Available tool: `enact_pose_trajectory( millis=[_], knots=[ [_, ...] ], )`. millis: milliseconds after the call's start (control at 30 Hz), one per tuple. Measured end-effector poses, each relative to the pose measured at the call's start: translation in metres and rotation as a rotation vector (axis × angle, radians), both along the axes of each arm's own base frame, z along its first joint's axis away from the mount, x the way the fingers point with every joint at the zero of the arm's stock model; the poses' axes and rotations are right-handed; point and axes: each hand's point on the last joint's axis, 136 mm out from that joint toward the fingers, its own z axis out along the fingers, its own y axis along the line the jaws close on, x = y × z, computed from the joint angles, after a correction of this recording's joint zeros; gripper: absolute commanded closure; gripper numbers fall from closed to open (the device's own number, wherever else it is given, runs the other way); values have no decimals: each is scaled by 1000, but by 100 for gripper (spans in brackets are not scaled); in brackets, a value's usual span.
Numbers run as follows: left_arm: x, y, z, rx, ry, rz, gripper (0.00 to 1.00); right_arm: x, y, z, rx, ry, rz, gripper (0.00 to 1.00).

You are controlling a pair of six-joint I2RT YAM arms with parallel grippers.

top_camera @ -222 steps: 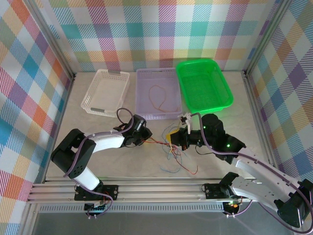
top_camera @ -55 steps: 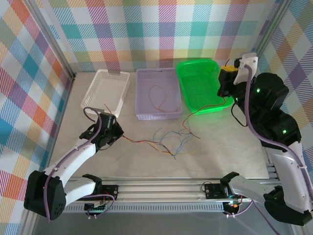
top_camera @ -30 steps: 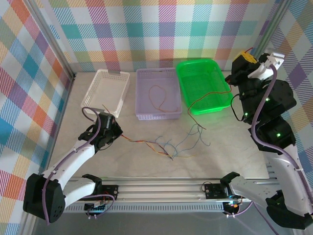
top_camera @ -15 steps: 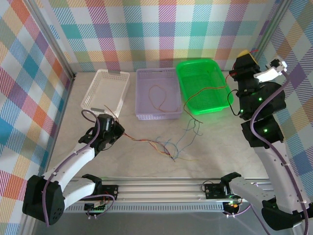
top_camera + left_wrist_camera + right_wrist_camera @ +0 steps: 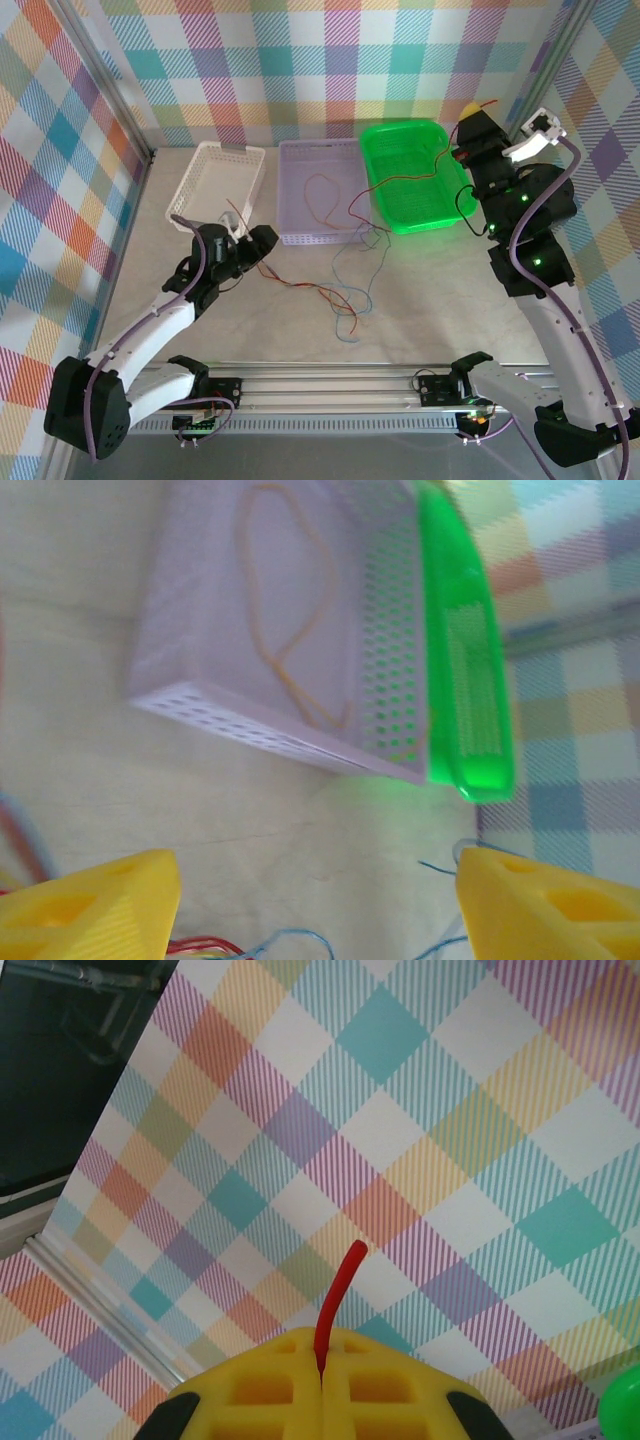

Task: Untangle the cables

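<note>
— How many grippers, and what is each doing?
— Two. The left gripper point(image 5: 250, 245) is well above the tabletop point(image 5: 450, 290), left of centre. Its yellow fingers point(image 5: 90, 905) are spread wide with nothing between them. The right gripper point(image 5: 322, 1358) is raised at the far right corner, pinched tight on a red cable point(image 5: 331, 1305) whose end pokes up past the fingertips.
— And the rest of the cables?
— A loose tangle of cables point(image 5: 338, 288) lies at the tabletop's middle, red, orange and bluish; I can't count the strands. It stretches from just beside the left gripper rightward and toward the near edge. The red cable slants from the right gripper across the green basket point(image 5: 400, 126) down to that tangle.
— Baskets?
— Three along the far edge: a white basket point(image 5: 185, 180), a lilac basket point(image 5: 322, 237), then the green one. One orange cable point(image 5: 277, 658) lies looped inside the lilac one.
</note>
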Motion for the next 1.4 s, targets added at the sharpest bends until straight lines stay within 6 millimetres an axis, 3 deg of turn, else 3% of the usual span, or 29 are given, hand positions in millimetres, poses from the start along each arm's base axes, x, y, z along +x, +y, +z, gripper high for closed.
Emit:
enact_pose_trajectory(
  millis=[167,333,467,700,867,1167,1333,1400],
  knots=[
    [-10,-57,32,-24,-126,-195,14,0,11,-1,-16,-1,56,100],
    [-19,-96,45,-13,-204,-332,13,-2,20,-2,-27,-3,109,100],
    [-26,-124,49,9,-255,-441,13,-3,23,-2,-23,-3,134,100],
    [-62,-163,36,75,-337,-658,13,-6,28,-1,-15,-2,169,100],
    [-75,-175,23,134,-369,-736,14,-7,32,-1,-1,4,197,100],
    [-69,-178,12,209,-397,-734,16,-12,34,1,22,8,230,100],
    [-70,-180,10,224,-408,-740,26,-19,34,8,40,-4,248,100],
    [-71,-181,9,225,-408,-744,35,-22,33,11,47,-11,252,100]
  ],
)
